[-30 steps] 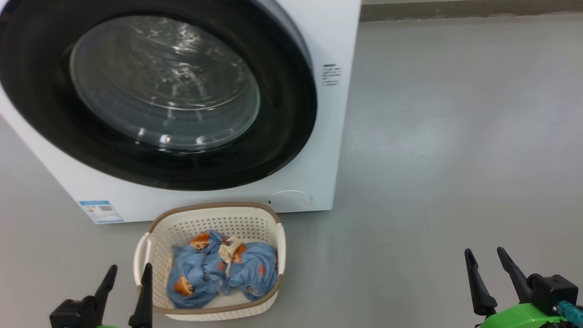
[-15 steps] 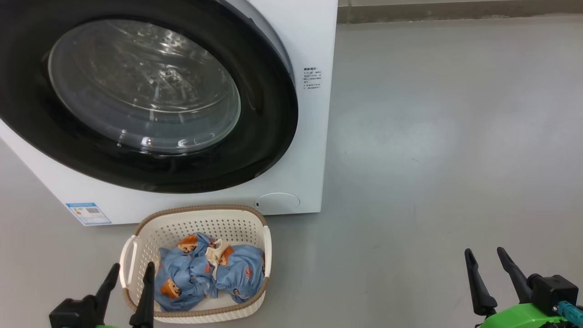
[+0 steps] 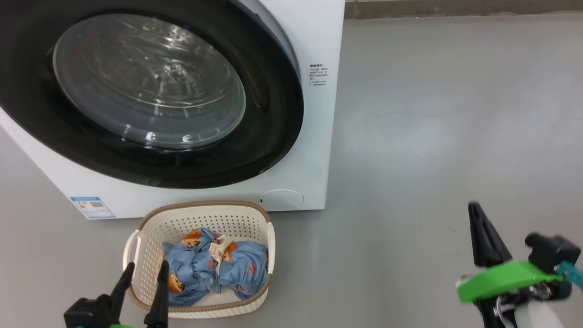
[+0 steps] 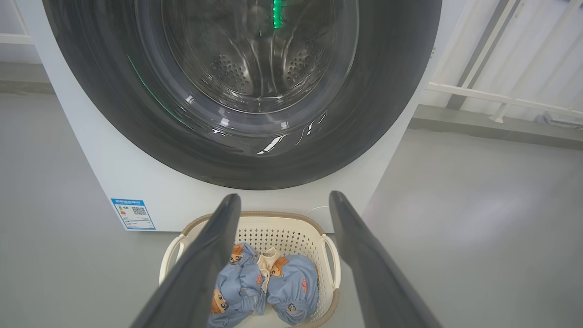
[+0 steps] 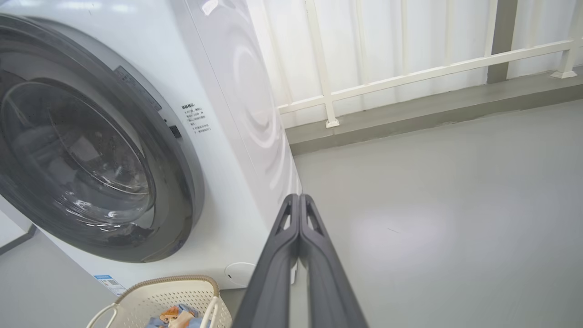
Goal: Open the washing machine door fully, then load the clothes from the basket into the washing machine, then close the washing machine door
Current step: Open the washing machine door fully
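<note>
- Clothes [image 3: 214,269] lie bunched in the basket [image 3: 200,206], at 6 o'clock in the head view, on the grey floor [image 3: 432,136].
- Left gripper [image 3: 145,266], at 7 o'clock, shows over the basket's near left corner, fingers spread wide and holding nothing.
- Right gripper [image 3: 476,209], at 4 o'clock, has its fingers pressed together, empty.
- Washing machine [image 3: 314,150] stands just behind the basket, towards 11 o'clock, with the washing machine door [image 3: 273,114] slightly ajar.

The washing machine door [image 3: 278,136] is slightly ajar, and the basket [image 3: 200,206] of blue clothes [image 3: 214,269] stands just in front. The left gripper [image 3: 146,266], fingers apart, overlaps the basket's near left corner. The right gripper [image 3: 476,214], fingers together, is well off to the right.
</note>
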Motion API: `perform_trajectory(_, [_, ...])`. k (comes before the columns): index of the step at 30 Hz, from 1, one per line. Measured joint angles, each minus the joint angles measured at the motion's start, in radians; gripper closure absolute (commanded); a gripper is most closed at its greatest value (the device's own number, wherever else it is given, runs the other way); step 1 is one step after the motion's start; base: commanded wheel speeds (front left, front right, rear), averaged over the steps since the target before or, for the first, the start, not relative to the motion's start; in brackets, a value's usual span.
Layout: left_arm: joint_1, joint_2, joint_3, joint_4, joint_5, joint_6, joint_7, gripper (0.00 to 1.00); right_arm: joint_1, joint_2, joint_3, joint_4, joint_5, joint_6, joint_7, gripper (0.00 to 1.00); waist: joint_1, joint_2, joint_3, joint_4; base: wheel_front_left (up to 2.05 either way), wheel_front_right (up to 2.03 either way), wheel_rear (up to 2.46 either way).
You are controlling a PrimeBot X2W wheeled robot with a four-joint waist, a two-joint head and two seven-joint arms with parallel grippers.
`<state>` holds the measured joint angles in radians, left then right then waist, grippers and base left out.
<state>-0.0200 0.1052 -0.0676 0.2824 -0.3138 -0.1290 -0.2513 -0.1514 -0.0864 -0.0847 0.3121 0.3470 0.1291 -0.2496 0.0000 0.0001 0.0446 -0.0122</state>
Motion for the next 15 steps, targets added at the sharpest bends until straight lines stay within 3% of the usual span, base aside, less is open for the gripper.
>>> perform_trajectory(15, [-0.038,-0.004,-0.036,-0.013,-0.017,0.000,0.000,0.00,-0.302,-0.018,0.074,-0.001,0.398,0.000,-0.001,1.00,-0.0001,0.0000,0.057,0.053,0.00,0.00,0.00])
